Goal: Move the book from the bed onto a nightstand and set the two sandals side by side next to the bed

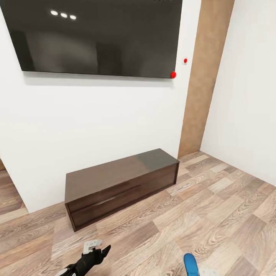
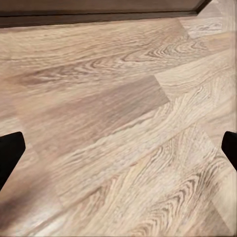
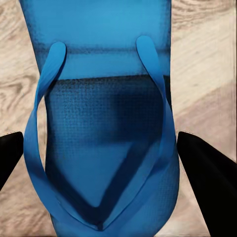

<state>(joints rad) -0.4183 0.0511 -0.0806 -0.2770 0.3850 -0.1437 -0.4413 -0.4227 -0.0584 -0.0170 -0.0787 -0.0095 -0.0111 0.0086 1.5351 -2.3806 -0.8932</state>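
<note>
Blue sandal (image 3: pixel 101 133) lying between the two dark fingers of the right hand (image 3: pixel 101 163), long axis running straight along the hand's reach, strap vee pointing back toward the wrist. Fingers spread to either side of the sole, gripping it; whether carried or resting on the wood floor (image 1: pixel 214 214) cannot be told. From the head camera, only a blue tip of that sandal (image 1: pixel 190 264) near the lower edge, on the side of the low dark cabinet (image 1: pixel 122 186) away from the wall and toward the corner. Left hand (image 2: pixel 118 143) spread wide, nothing between its fingertips, bare planks beneath, cabinet's base just beyond; seen from above in front of the cabinet's other end (image 1: pixel 94 255). Right hand plainly the nearer to the sandal. Wall screen (image 1: pixel 96 36) above the cabinet. Judging by this: sandal step in progress, placement beside the bed not yet done.
</note>
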